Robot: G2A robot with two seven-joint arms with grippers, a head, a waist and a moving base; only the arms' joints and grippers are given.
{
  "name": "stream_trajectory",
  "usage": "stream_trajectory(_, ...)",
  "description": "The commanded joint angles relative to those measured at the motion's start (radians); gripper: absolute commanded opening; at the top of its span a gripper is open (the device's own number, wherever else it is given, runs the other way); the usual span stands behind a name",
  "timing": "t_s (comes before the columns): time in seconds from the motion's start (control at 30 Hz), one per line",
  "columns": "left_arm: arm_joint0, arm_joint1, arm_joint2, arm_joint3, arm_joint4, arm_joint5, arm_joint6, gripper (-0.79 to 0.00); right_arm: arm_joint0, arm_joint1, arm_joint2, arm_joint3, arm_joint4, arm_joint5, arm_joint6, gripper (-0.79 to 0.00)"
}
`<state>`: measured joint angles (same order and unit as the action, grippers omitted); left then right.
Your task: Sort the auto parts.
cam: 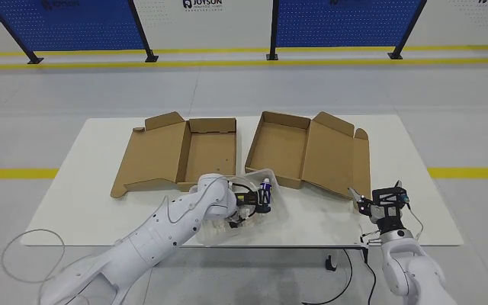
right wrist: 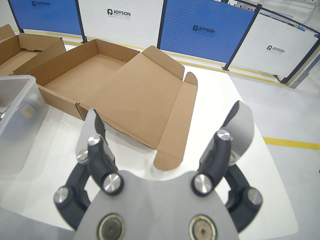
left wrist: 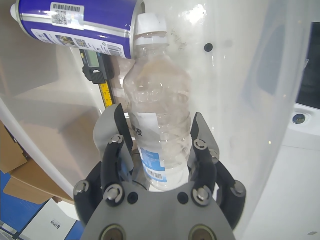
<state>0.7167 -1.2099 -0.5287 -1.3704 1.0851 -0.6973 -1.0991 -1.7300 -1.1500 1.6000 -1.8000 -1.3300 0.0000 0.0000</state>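
Note:
Inside the clear plastic bin (cam: 263,172) my left gripper (left wrist: 160,126) is closing on a clear plastic bottle (left wrist: 157,93) with a white cap, one finger on each side of its body. A blue spray can (left wrist: 75,21) lies beside the bottle's neck, and a digital caliper (left wrist: 96,71) lies under both. From above, the left gripper (cam: 255,200) sits in the bin beside the spray can (cam: 265,189). My right gripper (right wrist: 166,116) hangs open and empty over the table's right front corner, also seen as the right gripper (cam: 376,194) from above.
Two open cardboard boxes lie behind the bin: the left box (cam: 210,152) and the right box (cam: 282,149), whose flaps spread toward the right gripper. The right box (right wrist: 112,86) holds nothing. The bin (right wrist: 17,106) stands left of it.

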Motion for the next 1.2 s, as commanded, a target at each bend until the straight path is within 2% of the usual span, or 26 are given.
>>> stream_trajectory(0.0,-0.002,-0.003,0.005,0.006,-0.001,-0.002,0.0,-0.326,0.0,0.0,0.0,0.0,0.0,0.0,0.0,0.0)
stream_trajectory(0.07,-0.004,-0.007,0.009,0.015,-0.002,-0.003,0.002,-0.252,0.0,0.0,0.0,0.0,0.0,0.0,0.0,0.0)
stream_trajectory(0.13,-0.005,-0.01,0.011,0.028,-0.011,-0.006,0.007,-0.289,0.0,0.0,0.0,0.0,0.0,0.0,0.0,0.0)
stream_trajectory(0.27,-0.008,-0.015,0.017,0.044,-0.005,-0.006,0.013,-0.228,0.0,0.0,0.0,0.0,0.0,0.0,0.0,0.0)
stream_trajectory(0.33,-0.008,-0.017,0.019,0.049,-0.004,-0.005,0.014,-0.24,0.0,0.0,0.0,0.0,0.0,0.0,0.0,0.0)
stream_trajectory(0.43,-0.008,-0.019,0.019,0.053,-0.002,-0.002,0.017,-0.212,0.0,0.0,0.0,0.0,0.0,0.0,0.0,0.0)
stream_trajectory(0.5,-0.008,-0.02,0.02,0.055,-0.001,-0.001,0.016,-0.268,0.0,0.0,0.0,0.0,0.0,0.0,0.0,0.0)
stream_trajectory(0.57,-0.008,-0.021,0.019,0.056,0.002,0.002,0.018,-0.446,0.0,0.0,0.0,0.0,0.0,0.0,0.0,0.0)
stream_trajectory(0.6,-0.007,-0.021,0.019,0.056,0.004,0.003,0.019,-0.489,0.0,0.0,0.0,0.0,0.0,0.0,0.0,0.0)
stream_trajectory(0.63,-0.007,-0.021,0.018,0.056,0.005,0.004,0.02,-0.579,0.0,0.0,0.0,0.0,0.0,0.0,0.0,0.0)
stream_trajectory(0.67,-0.007,-0.022,0.018,0.056,0.006,0.003,0.021,-0.708,0.0,0.0,0.0,0.0,0.0,0.0,0.0,0.0)
stream_trajectory(0.7,-0.006,-0.022,0.016,0.055,0.008,0.005,0.023,-0.785,0.0,0.0,0.0,0.0,0.0,0.0,0.0,0.0)
stream_trajectory(0.93,0.003,-0.016,-0.002,0.045,0.027,0.016,0.041,-0.785,0.0,0.0,0.0,0.0,0.0,0.0,0.0,0.0)
stream_trajectory(1.17,0.023,0.002,-0.047,0.008,0.05,0.029,0.064,-0.785,0.0,0.0,0.0,0.0,0.0,0.0,0.0,0.0)
